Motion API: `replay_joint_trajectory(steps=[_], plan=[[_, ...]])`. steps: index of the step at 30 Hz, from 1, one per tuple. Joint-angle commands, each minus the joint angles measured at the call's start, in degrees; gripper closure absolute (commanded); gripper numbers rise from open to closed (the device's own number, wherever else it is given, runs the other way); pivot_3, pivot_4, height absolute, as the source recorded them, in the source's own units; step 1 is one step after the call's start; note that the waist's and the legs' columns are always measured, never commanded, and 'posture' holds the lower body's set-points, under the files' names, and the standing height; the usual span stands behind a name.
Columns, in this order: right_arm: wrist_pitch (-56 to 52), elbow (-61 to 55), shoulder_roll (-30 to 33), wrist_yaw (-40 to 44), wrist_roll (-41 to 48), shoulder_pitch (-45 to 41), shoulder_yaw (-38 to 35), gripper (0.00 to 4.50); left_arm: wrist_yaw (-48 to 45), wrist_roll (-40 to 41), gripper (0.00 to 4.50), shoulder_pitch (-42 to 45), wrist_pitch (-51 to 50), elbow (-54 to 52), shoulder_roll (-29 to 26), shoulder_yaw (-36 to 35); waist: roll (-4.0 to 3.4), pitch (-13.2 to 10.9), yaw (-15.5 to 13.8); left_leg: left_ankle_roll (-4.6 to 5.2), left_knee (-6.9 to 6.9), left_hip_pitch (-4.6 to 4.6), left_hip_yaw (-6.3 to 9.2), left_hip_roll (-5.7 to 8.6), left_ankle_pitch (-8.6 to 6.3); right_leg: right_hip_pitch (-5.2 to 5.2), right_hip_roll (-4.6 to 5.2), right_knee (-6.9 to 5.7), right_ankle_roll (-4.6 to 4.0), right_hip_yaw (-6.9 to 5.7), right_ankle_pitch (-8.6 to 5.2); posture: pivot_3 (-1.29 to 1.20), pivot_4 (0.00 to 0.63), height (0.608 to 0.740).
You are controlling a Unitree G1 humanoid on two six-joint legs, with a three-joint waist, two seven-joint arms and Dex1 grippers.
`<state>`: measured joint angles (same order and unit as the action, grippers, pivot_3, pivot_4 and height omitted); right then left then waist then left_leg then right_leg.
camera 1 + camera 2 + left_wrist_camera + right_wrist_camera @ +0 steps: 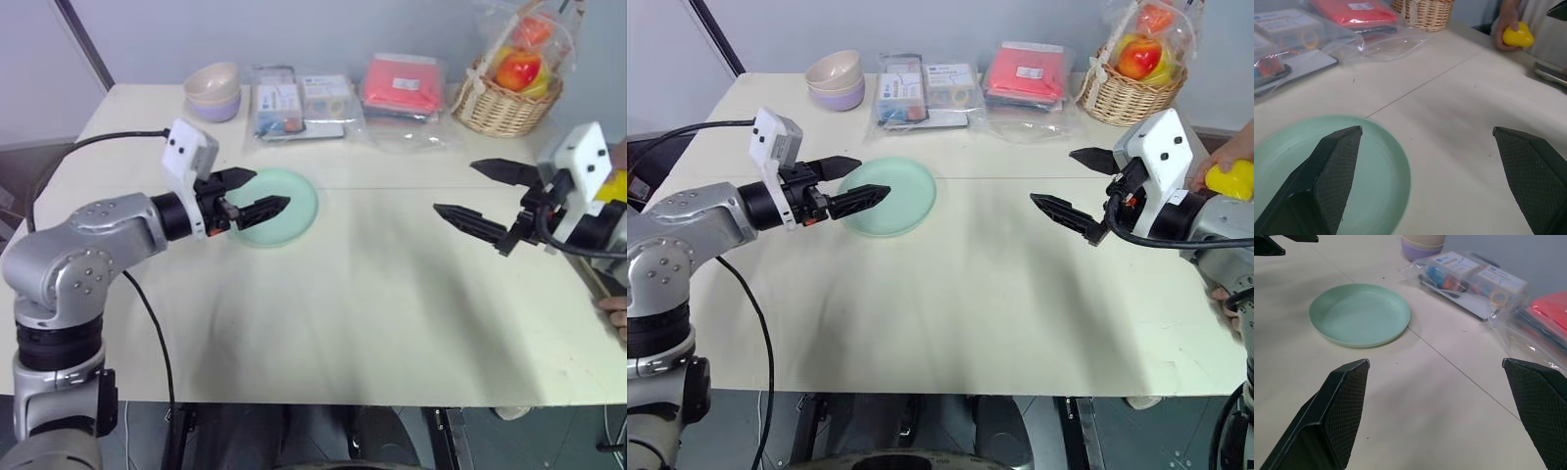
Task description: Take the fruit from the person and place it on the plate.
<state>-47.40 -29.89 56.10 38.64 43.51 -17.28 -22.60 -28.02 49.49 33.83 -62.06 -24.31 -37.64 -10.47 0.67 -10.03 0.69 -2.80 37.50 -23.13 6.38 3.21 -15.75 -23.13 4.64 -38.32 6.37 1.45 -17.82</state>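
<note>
The yellow fruit (1229,179) is at the table's right edge, held in the person's hand (1504,29) behind my right wrist. The pale green plate (906,201) lies flat on the table left of centre and has nothing on it. My left gripper (271,188) hovers open over the plate's left part, pointing right. My right gripper (1051,176) is open too, above the table on the right and pointing left toward the plate (1359,313), with the fruit (1518,35) behind it. Neither gripper holds anything.
Along the back edge are stacked beige and lavender bowls (214,90), clear bags of small items (299,103), a red packet (404,86) and a wicker basket (505,103) of wrapped fruit. The person's other hand (615,313) rests at the right edge.
</note>
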Motion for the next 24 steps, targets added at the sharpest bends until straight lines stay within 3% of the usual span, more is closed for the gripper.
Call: replay_joint_trajectory(steps=[1, 24], plan=[[1.27, -0.28, 0.01, 0.20, -0.20, -0.93, -0.50, 0.05, -0.21, 1.68, 0.00, -0.33, 0.80, -2.61, -0.18, -1.85, 0.00, 0.00, 0.00, 0.00, 0.00, 0.00, 0.00, 0.00, 0.00, 0.00, 0.00, 0.00, 0.00, 0.00, 0.00, 0.00, 0.150, 0.740], [3.12, 1.07, -0.22, 1.11, -1.59, 0.35, -0.09, 0.05, 2.45, 4.41, 0.00, 0.58, 0.90, -2.32, 0.09, -2.55, 0.00, 0.00, -0.01, 0.00, 0.01, 0.00, -0.01, 0.00, 0.00, 0.00, 0.00, -0.01, 0.00, 0.00, 0.00, 0.00, 0.150, 0.740]])
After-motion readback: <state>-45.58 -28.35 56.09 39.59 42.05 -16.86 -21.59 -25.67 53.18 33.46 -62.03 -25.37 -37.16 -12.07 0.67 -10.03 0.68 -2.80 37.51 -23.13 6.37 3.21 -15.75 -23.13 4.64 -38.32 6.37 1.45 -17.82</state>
